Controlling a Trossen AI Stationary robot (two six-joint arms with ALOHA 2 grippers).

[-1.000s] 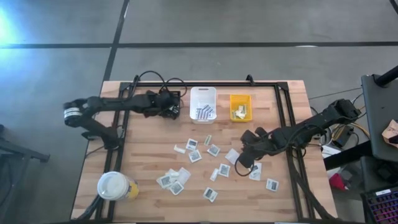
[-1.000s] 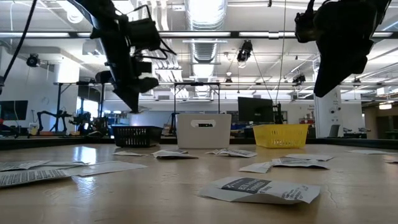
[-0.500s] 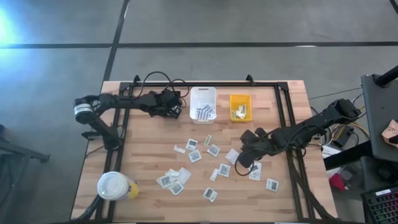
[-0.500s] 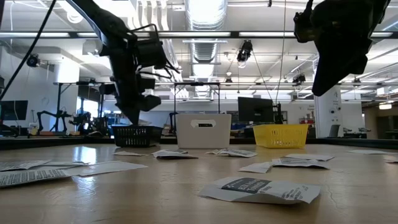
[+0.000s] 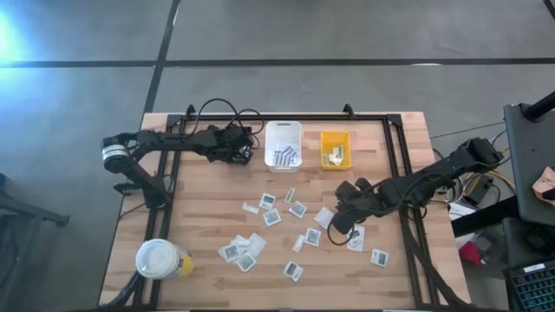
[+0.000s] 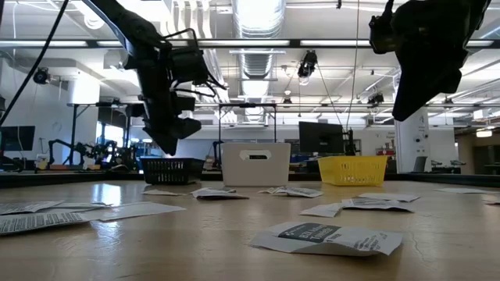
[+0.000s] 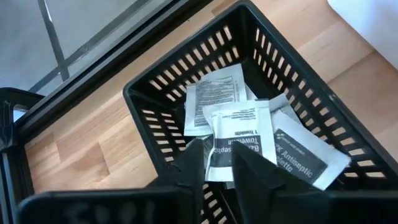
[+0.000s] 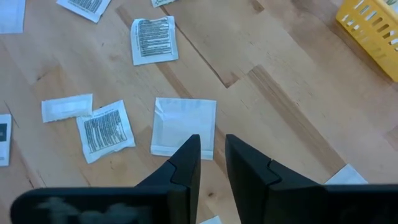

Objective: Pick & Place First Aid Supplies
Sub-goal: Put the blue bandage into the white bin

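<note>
My left gripper (image 7: 219,158) hangs open over the black bin (image 7: 186,62) at the table's far left, just above its rim (image 6: 172,168). Several white packets lie inside the bin; the top one (image 7: 239,134) lies just beyond the fingertips. My right gripper (image 8: 212,146) stands in the air at mid right (image 5: 338,230), its fingers a narrow gap apart with nothing between them. Below it a blank white square packet (image 8: 183,124) lies flat on the wood. More first aid supplies (image 5: 271,217) are scattered across the table's middle.
A white bin (image 5: 284,145) and a yellow bin (image 5: 335,149) stand beside the black one along the far edge, each with packets in it. A white-lidded cup (image 5: 159,258) stands at the near left corner. A black frame (image 5: 395,173) runs along the table's right side.
My left gripper has come down over the black bin, shifting a little toward the table's right, and has then kept still.
</note>
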